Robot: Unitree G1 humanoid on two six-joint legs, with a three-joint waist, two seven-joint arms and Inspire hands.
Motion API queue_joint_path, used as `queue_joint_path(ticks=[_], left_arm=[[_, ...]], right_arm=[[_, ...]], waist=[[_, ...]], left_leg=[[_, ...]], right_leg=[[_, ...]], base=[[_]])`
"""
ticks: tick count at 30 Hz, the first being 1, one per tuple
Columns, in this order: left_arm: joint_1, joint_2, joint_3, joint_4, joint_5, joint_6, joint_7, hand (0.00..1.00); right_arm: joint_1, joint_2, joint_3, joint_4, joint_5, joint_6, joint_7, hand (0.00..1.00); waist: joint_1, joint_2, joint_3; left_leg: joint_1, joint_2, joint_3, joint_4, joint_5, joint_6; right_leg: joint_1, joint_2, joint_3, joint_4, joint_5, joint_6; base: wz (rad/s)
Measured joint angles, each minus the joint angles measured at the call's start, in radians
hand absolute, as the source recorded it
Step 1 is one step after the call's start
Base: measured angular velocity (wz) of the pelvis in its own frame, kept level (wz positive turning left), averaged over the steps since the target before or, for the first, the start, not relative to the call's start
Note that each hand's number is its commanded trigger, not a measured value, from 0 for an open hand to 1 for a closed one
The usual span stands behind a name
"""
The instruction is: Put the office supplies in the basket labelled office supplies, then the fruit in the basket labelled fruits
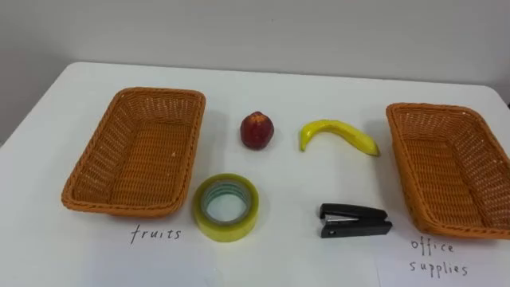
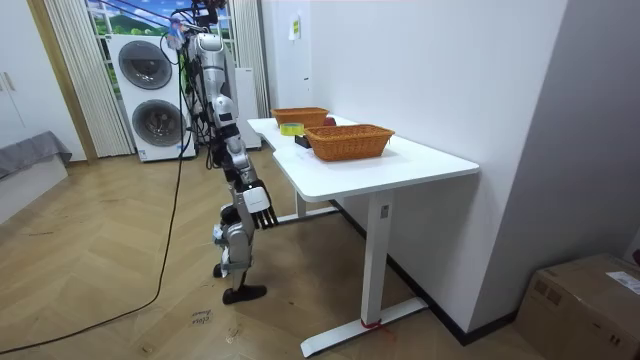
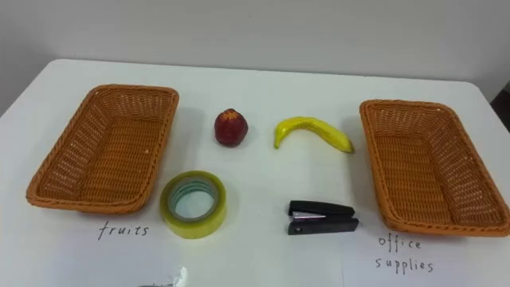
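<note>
Tape roll (image 1: 226, 207) and black stapler (image 1: 355, 221) lie nearest on the white table (image 1: 295, 183); beyond them, red fruit (image 1: 257, 130) and banana (image 1: 338, 135), between left basket (image 1: 96, 151) and right basket (image 1: 414, 159); right hand (image 2: 258, 203) hangs beside the table, fingers loose, holding nothing

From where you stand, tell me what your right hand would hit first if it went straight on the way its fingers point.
The right hand hangs open by the table, pointing straight down. Going on that way, it would most likely meet the wooden floor first. Nothing shows beneath it, though depth is unclear.
</note>
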Motion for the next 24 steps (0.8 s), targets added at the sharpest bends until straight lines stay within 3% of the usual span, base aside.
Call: queue_joint_path(ticks=[10,17,24], left_arm=[[0.001,0.001,0.0,0.0,0.001,0.0,0.0,0.0],[-0.002,0.001,0.001,0.004,0.0,0.0,0.001,0.0],[-0.002,0.0,0.023,0.008,-0.009,-0.002,0.003,0.0]], right_arm=[[-0.008,0.001,-0.001,0.002,-0.001,0.0,0.06,0.0],[-0.006,0.003,0.0,0.004,0.02,0.0,0.041,0.0],[0.014,0.005,-0.025,0.024,0.136,0.0,0.003,0.0]], waist=[[-0.002,-0.002,-0.0007],[0.0,-0.004,-0.0003],[-0.001,-0.005,0.0002]], left_leg=[[0.0,0.0,0.001,0.001,0.0,0.0],[0.004,0.0,0.002,0.0,0.0,0.0],[0.008,0.001,0.007,-0.001,0.0,0.0]], right_leg=[[0.004,0.0,0.0,0.0,0.0,0.0],[0.009,0.001,0.004,0.001,0.0,0.0],[0.006,0.002,0.011,0.001,0.0,0.0]], base=[[0.0],[0.0],[-0.01]])
